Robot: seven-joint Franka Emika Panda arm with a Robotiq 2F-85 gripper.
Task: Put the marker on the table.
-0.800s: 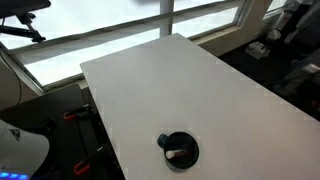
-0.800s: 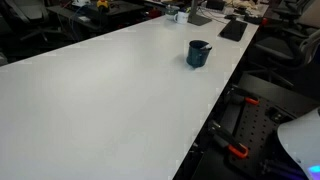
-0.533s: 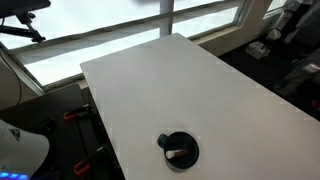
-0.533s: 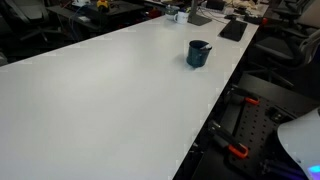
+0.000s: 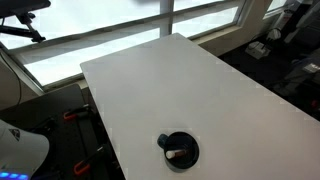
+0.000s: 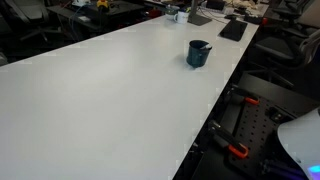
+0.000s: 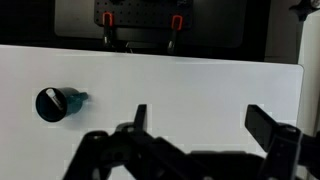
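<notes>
Claw (image 7: 200, 116) hangs above the surface (image 7: 200, 75) in the wrist view, its two dark fingers (image 7: 140, 112) spread wide apart with nothing between them but bare white top. The marker (image 5: 176, 155) is not on the surface. It lies inside the dark cup (image 5: 190, 141), where an exterior view shows a short whitish stick with a reddish end against the cup's black interior.

In the wrist view the cup (image 7: 40, 104) stands at about 9 o'clock from the claw and well apart from it. Its teal handle (image 7: 76, 98) points toward 3 o'clock, and the marker's whitish end can be made out inside the cup.

In both exterior views the cup stands upright near an edge of the surface: at 6 o'clock in one (image 5: 180, 90), and toward 1 o'clock in the other, where the cup (image 6: 198, 53) looks dark teal.

Two red clamps (image 7: 107, 18) show beyond the far edge at 12 o'clock in the wrist view. A window (image 5: 120, 25) runs behind the surface in an exterior view.
</notes>
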